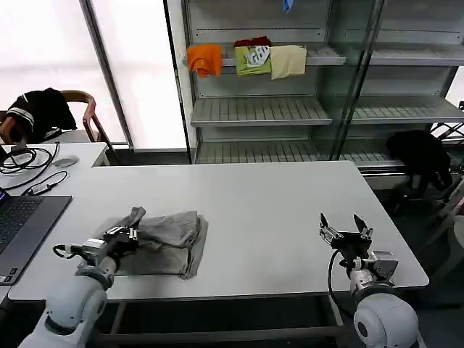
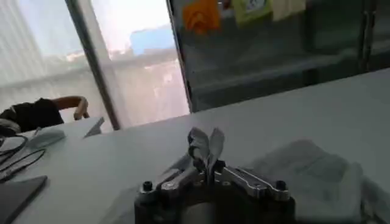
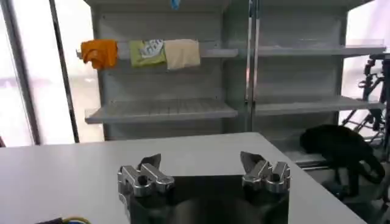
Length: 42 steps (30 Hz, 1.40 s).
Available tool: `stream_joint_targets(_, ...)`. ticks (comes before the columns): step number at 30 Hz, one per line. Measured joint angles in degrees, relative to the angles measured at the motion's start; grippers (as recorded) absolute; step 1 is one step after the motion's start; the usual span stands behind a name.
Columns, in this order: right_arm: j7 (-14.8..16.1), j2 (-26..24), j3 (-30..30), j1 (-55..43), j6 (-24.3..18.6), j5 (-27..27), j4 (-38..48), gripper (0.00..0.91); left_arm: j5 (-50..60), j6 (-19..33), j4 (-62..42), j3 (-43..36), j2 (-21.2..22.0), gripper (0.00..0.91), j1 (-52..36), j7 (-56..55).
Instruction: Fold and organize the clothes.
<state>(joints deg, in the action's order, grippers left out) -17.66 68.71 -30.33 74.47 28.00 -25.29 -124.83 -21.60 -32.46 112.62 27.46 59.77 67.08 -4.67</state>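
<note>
One grey shirt (image 1: 165, 239) lies crumpled on the left half of the white table (image 1: 268, 210), near the front edge. From the head, the left gripper (image 1: 129, 233) sits at the shirt's left end; the left wrist view shows its fingers pressed together, pinching a fold of cloth that sticks up between them. The right gripper (image 1: 344, 225) hovers over bare table at the front right, fingers spread, well apart from the shirt, with open tabletop between them
</note>
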Motion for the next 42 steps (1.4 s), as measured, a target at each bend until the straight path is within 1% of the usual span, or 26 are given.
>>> stream_joint_targets(10,0.05,1.13,-0.75,1.44,0.16,1.23,-0.08,0.907,-0.16,-0.45,1.41,-8.25,1.55,0.01,-3.61,-1.23)
stream_joint_targets(18,0.29,1.24,-1.04,2.39,-0.25,1.58,0.3,0.907,0.32,-0.52,-0.26,-13.4,3.04,0.02,-5.99,-1.03)
stream_joint_targets(19,0.36,1.28,-1.04,2.42,-0.31,1.6,0.39,0.907,0.45,-0.52,-0.51,-13.92,3.27,0.222,-6.33,-1.03)
stream_joint_targets(20,0.46,1.3,-1.04,2.47,-0.37,1.61,0.45,0.907,0.55,-0.52,-0.74,-14.33,3.49,0.464,-6.62,-0.89)
stream_joint_targets(21,0.56,1.28,-1.07,2.51,-0.43,1.61,0.53,0.907,0.62,-0.52,-0.99,-14.67,3.67,0.907,-6.87,-0.78)
stream_joint_targets(35,0.95,1.03,-0.2,2.15,-1.2,2.39,1.65,0.907,-1.45,-0.49,-3.18,-16.49,6.34,0.907,-6.65,-0.1)
stream_joint_targets(42,1.06,0.48,0.64,1.54,-1.32,2.7,2.01,0.907,-8.9,-0.46,0.11,-15.38,6.82,0.907,-5.38,0.23)
